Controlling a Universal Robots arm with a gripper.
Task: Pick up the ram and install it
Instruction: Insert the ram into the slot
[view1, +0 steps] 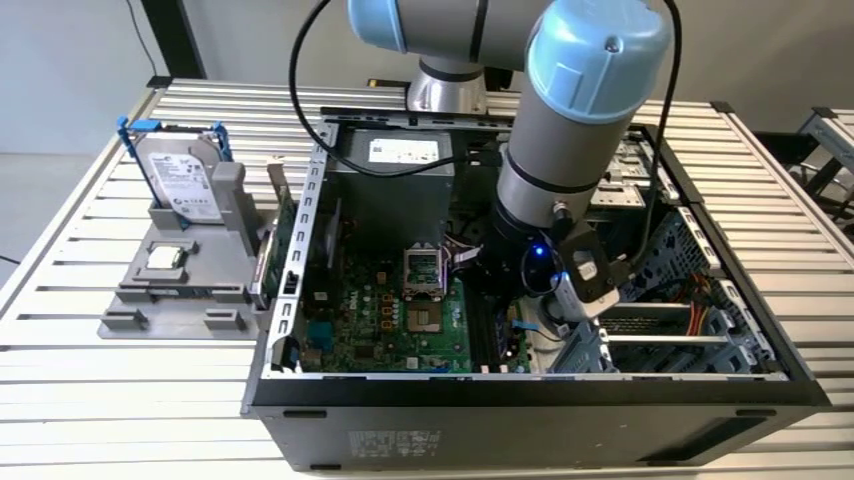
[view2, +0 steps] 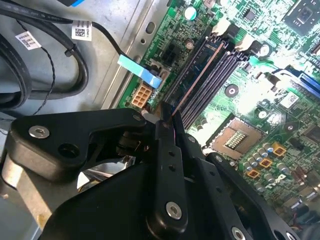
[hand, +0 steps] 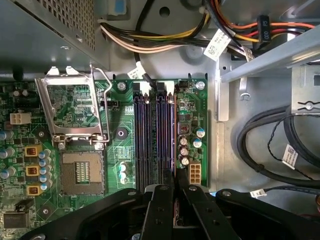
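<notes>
Gripper (view2: 167, 120): black two-finger tool, reaching down inside the open computer case (view1: 307, 300). Fingers drawn narrow and clamped on the ram (view2: 197, 75); in the first wrist view the gripper (hand: 175, 192) has the stick's end pinched between the two finger bars.

Ram: held edge-on, seen in the second wrist view as a thin dark strip running from the fingertips away along the memory slots (hand: 155, 140). It lies directly over the slot bank, in line with it. Whether its lower edge has entered a slot cannot be told.

Memory slots: four parallel dark channels on the motherboard (view1: 387, 320), pale latches at their far end. Landmark for the entries below.

Processor socket (hand: 82, 172): just beside the slots, bare, with its metal retention frame (hand: 75, 107) swung up and open.

Small pale connector (hand: 195, 173): just beside the slots on the side away from the socket.

Cable bundle (hand: 150, 37): beyond the far end of the slots, against the case wall.

Hard drive (view1: 180, 180) in blue frame: well apart from the slots, outside the case on a grey fixture (view1: 174, 290) on the slatted table (view1: 107, 400).

Step in hand, by judgement: insertion; pickup is done and the stick is aligned above its slot. The next move calls for a straight, even press with the stick kept upright and the notch matched, until the latches close.
</notes>
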